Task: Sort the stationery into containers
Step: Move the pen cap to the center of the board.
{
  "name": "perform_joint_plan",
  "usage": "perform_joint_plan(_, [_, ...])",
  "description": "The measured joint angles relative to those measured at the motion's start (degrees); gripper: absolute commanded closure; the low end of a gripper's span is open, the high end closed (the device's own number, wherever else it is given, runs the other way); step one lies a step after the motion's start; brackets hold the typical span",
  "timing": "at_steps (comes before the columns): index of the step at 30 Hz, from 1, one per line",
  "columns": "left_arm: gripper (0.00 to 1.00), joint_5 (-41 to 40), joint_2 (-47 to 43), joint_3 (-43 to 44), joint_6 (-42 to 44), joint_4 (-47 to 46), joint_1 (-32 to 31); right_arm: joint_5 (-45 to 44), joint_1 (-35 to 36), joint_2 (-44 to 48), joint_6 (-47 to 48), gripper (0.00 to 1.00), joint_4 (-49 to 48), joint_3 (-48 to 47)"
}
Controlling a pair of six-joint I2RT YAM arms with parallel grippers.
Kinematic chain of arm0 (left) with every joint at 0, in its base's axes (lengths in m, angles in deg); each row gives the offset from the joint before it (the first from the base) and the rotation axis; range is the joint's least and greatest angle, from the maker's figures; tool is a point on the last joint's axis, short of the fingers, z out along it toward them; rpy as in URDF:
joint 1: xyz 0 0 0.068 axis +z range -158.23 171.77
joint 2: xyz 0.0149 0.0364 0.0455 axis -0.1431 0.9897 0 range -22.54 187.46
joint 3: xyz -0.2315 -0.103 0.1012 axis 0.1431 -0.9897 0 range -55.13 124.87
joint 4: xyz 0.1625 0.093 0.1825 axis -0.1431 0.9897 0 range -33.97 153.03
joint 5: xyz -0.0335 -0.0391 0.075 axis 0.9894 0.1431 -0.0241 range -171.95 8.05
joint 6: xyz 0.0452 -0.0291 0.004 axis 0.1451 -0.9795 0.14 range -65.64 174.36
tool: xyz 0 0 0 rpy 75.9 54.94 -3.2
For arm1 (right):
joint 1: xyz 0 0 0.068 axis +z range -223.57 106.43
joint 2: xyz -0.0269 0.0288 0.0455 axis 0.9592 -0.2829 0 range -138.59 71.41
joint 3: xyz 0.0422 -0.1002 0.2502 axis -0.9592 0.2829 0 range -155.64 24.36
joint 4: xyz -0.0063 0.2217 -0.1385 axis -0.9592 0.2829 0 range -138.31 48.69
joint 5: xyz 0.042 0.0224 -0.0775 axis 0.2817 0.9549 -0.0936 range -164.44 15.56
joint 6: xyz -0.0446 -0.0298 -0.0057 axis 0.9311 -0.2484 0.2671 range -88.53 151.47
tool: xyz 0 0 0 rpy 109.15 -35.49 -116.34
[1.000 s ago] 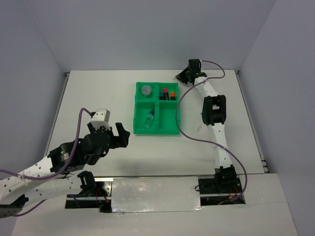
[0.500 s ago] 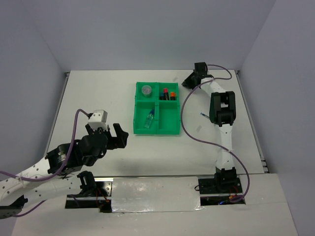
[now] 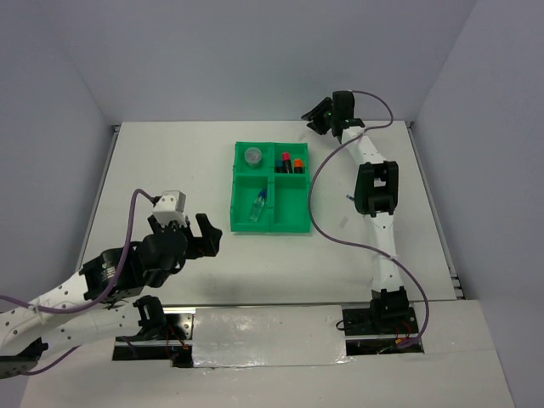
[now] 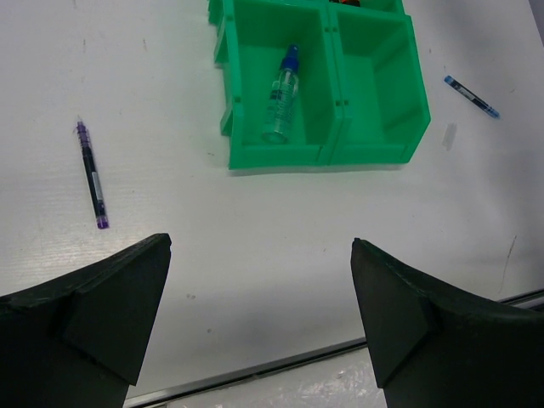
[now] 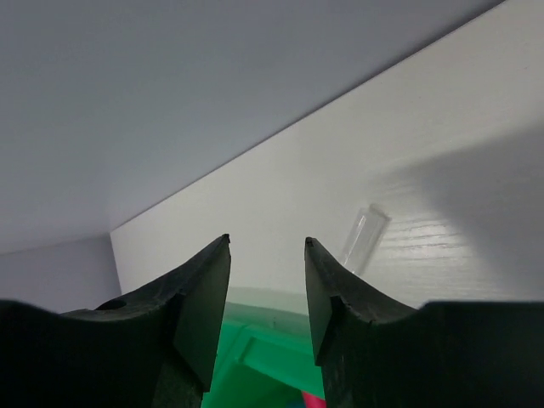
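Left wrist view crops the far half of the green tray [image 4: 280, 155].

White counter, plain pale walls on three sides.
We're looking down on a matte white rectangular counter [image 3: 170, 161], with smooth lilac-grey walls [image 3: 255, 51] rising at the left, far and right sides. The light is soft and even, the shadows faint. Thin grey rails [image 3: 103, 178] run along the side edges, and a shiny silver strip [image 3: 268, 336] lies across the near edge.

White table [image 3: 170, 161], grey walls [image 3: 255, 51], shiny silver strip [image 3: 268, 336] at near edge.
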Motion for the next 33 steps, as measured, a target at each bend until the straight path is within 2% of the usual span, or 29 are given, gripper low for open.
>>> perform_joint_plan(6, [0.01, 0.00, 0.26, 0.00, 0.04, 0.00, 0.15, 0.68, 0.52, -3.17, -1.86, 0.51, -0.70, -0.83])
perform_joint_plan(11, [0.01, 0.02, 0.24, -0.35, 0.13, -0.33, 0.15, 2.36, 0.74, -7.13, -4.00, 0.51, -4.87, -2.54])
perform_joint_plan(24, [0.01, -0.02, 0.33, -2.03, 1.81, -1.20, 0.20, 0.98, 2.14, -7.93, -4.81, 0.54, -4.33, -2.89])
perform_joint_plan(28, [0.01, -0.02, 0.59, -2.05, 1.88, -1.55, 0.20, 0.04, 2.12, -5.68, -4.42, 0.54, -5.05, 1.62])
perform_joint_plan(33, [0.01, 0.02, 0.11, -2.95, 1.81, -1.99, 0.22, -2.54, 1.84, 2.56, -3.58, 0.53, -6.05, 14.78])
